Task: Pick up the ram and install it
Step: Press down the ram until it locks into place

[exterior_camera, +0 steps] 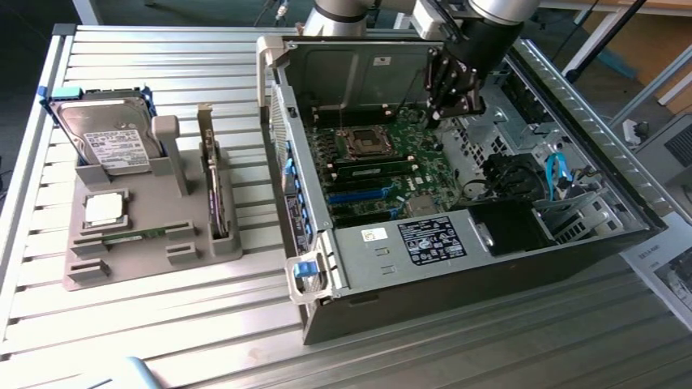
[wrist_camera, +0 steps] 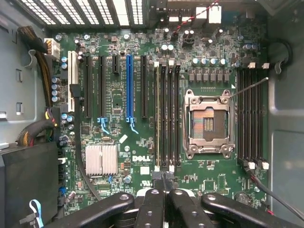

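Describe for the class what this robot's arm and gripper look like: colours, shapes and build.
The arm is a round silver-grey tube ending in a black wrist section. The gripper is black, built from flat linkage bars with round pivot holes, and its fingers are narrow, square-edged and dark.

Bright, even daylight gives soft shadows, mild glare on the slatted table [exterior_camera: 162, 324], both views fairly sharp.

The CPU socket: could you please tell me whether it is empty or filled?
Empty: the CPU socket shows bare contacts inside its metal frame.
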Motion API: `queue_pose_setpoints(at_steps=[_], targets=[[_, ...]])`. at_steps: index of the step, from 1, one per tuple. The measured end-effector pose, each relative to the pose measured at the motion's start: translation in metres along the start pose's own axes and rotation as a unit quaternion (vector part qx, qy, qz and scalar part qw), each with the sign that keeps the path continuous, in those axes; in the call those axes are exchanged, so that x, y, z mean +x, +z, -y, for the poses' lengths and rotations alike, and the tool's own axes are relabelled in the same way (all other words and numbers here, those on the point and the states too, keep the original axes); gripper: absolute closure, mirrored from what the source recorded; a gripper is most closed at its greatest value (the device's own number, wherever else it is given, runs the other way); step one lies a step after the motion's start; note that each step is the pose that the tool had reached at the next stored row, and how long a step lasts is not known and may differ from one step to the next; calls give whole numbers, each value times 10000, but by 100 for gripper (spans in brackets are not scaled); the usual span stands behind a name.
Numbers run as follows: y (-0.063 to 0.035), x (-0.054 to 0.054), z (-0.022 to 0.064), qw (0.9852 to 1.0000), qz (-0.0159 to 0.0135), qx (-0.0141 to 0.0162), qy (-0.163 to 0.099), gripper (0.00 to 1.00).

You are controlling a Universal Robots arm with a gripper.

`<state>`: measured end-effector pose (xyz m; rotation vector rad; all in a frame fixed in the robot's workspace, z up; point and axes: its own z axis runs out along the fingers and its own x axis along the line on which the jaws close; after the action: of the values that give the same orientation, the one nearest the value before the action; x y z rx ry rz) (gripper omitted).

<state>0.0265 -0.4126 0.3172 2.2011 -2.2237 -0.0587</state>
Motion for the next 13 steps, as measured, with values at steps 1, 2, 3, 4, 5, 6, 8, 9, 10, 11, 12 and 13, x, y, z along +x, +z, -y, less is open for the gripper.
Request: queue_pose_setpoints(at_steps=[1,2,3,4,5,6,8,9,10,11,12,13], targets=[[6,0,0,10000,0,0,0,90],[12,0,0,10000,0,0,0,90],[19,0,1,10000,0,0,0,90],[26,0,1,10000,0,0,0,90],[33,1,1,10000,0,1,0,90],[41,1,2,10000,0,1,0,90],[66,1,3,10000,0,4,-1,90],[73,1,3,10000,0,6,-1,90],[88,1,3,10000,0,11,0,90],[102,2,4,10000,0,15,-1,90],[115,2,4,10000,0,18,-1,90],[133,2,5,10000,0,22,-1,90]])
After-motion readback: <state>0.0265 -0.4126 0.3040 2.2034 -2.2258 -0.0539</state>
